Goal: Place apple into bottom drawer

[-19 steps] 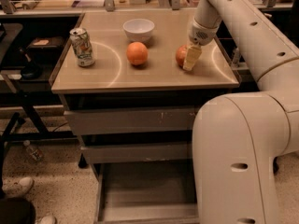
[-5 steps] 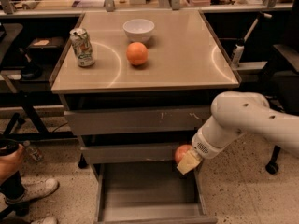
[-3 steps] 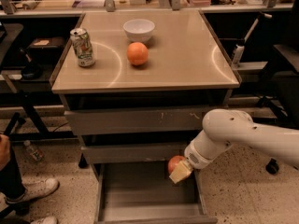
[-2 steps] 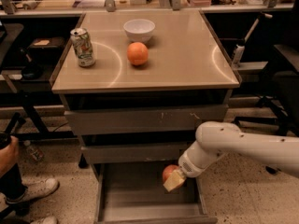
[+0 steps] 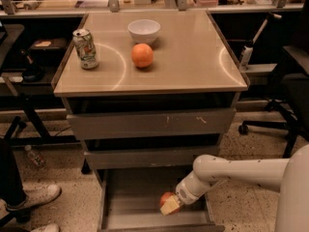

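**Apple held inside the open bottom drawer**

The robot's white arm (image 5: 241,170) comes in from the lower right corner of the frame and slopes down toward the lower centre. It ends in the gripper (image 5: 169,206), which sits within the pulled-out bottom drawer (image 5: 133,195). This is the lowest and deepest of three grey metal drawers in the cabinet, with a grey interior. The jaws are clamped on the small round red apple (image 5: 166,198), and one pale yellowish jaw covers its lower right side. The apple is inside the drawer, right of the drawer's middle and close to its front edge. Whether it touches the drawer floor cannot be told.

Above the bottom drawer, the shallow middle drawer (image 5: 149,156) and the shallow top drawer (image 5: 149,123) show plain grey fronts with a dark gap over each.

The glossy beige worktop (image 5: 193,62) fills the upper half of the frame.
- A green-and-white drink can (image 5: 85,49) stands upright near its left edge.
- A white bowl (image 5: 144,31) sits at the back, near the centre.
- A smooth orange fruit (image 5: 142,55) lies just in front of the bowl, apart from it and well to the right of the can.

A dark office chair (image 5: 289,86) stands at the right edge of the frame. At the lower left, a white sneaker (image 5: 36,198) rests on the speckled floor, and a small plastic bottle (image 5: 35,157) lies nearby.
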`<state>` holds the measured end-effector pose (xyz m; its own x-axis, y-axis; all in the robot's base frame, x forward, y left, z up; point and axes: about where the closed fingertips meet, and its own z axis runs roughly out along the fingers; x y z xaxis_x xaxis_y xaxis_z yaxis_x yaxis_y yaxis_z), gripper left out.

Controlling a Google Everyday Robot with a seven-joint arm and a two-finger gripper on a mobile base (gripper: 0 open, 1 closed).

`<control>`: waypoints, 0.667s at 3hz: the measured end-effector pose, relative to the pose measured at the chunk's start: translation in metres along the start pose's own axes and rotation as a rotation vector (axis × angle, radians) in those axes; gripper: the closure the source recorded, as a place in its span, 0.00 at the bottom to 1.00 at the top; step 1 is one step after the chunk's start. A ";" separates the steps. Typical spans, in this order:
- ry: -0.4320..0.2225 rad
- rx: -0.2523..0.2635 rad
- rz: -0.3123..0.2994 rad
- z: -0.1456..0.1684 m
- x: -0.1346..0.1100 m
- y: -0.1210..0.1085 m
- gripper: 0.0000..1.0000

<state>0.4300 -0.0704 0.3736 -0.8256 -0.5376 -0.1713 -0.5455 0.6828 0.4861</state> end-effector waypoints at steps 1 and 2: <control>0.000 0.000 0.000 0.000 0.000 0.000 1.00; -0.007 -0.045 0.012 0.036 -0.004 -0.011 1.00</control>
<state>0.4341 -0.0581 0.3382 -0.8331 -0.5262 -0.1707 -0.5286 0.6660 0.5263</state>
